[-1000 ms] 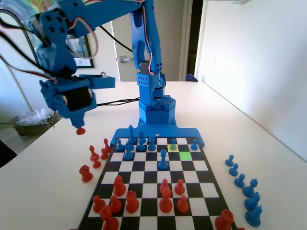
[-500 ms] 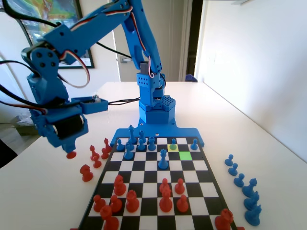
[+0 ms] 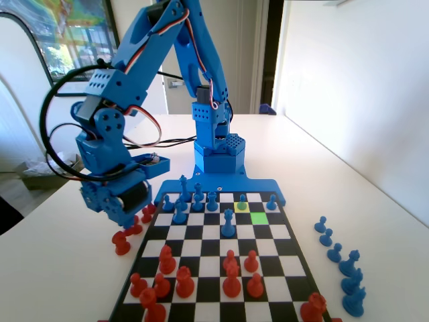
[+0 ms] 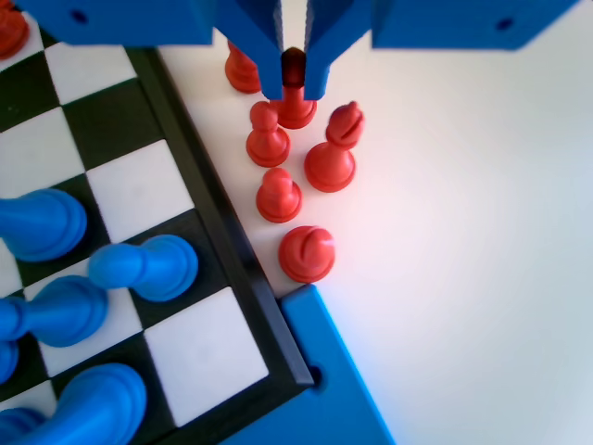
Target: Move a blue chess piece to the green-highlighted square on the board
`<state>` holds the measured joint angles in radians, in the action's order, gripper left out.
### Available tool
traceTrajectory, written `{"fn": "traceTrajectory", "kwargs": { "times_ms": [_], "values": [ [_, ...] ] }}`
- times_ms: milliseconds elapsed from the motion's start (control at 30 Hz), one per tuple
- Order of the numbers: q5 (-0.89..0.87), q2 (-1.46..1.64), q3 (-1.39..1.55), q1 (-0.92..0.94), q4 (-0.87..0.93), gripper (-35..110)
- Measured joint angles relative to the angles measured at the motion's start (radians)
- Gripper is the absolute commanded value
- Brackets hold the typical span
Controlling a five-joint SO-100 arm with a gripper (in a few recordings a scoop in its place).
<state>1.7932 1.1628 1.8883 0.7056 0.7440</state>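
blue chess piece [image 3: 242, 201] sits on the yellow square [image 3: 242, 207], well to the right of the pincer [image 4: 293, 88] in the fixed view, just behind the green-highlighted square [image 3: 259, 218]; pincer clamped on a red pawn [image 4: 294, 93] among red pieces [image 4: 306, 185] on the tabletop [image 4: 463, 232] beside the board [image 3: 214, 255].

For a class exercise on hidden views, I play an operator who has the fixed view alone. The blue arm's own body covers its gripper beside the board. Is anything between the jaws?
Observer: Yes. In the wrist view the gripper is shut on a red piece, whose base shows below the jaws.
Operator: What is around it?
Observer: Other red pieces stand close by on the table: a red pawn right beside the held base and a slotted-head red piece next to that.
Operator: Are they on the board?
Observer: No. They stand just off the board, beside its black rim.
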Motion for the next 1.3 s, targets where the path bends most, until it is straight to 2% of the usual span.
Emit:
{"fn": "traceTrajectory", "kwargs": {
  "times_ms": [667, 933, 967, 1300],
  "values": [
    [0.0, -0.063, -0.012, 0.017, -0.054, 1],
    [0.0, -0.063, -0.021, 0.017, -0.043, 9],
    [0.0, -0.063, -0.023, 0.017, -0.046, 15],
    [0.018, -0.063, -0.095, 0.023, 0.094, 11]
  ]
}}
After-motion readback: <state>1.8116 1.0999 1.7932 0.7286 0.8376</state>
